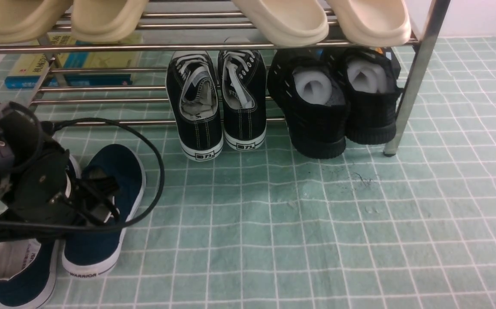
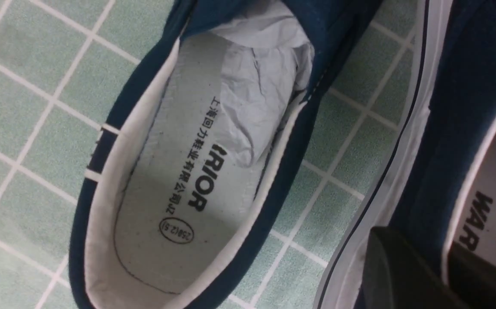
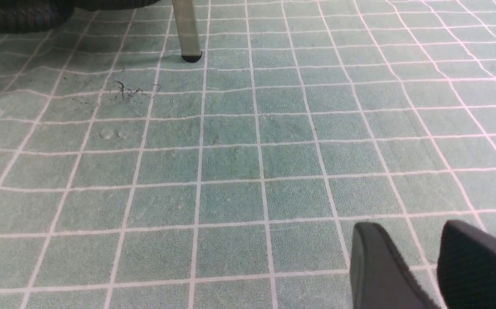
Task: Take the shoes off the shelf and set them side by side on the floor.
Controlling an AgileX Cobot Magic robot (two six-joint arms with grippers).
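Closest in, the left pincer (image 2: 443,259) is clamped on the side wall of one navy slip-on (image 1: 101,240) — one finger inside, one outside. That shoe is down on the green gridded floor (image 1: 299,223) just beside the other slip-on (image 1: 16,279), heels toward the robot, both off the shelf (image 1: 419,73). Off to the right, over bare floor, the right pincer (image 3: 413,229) hangs slightly parted, gripping nothing.
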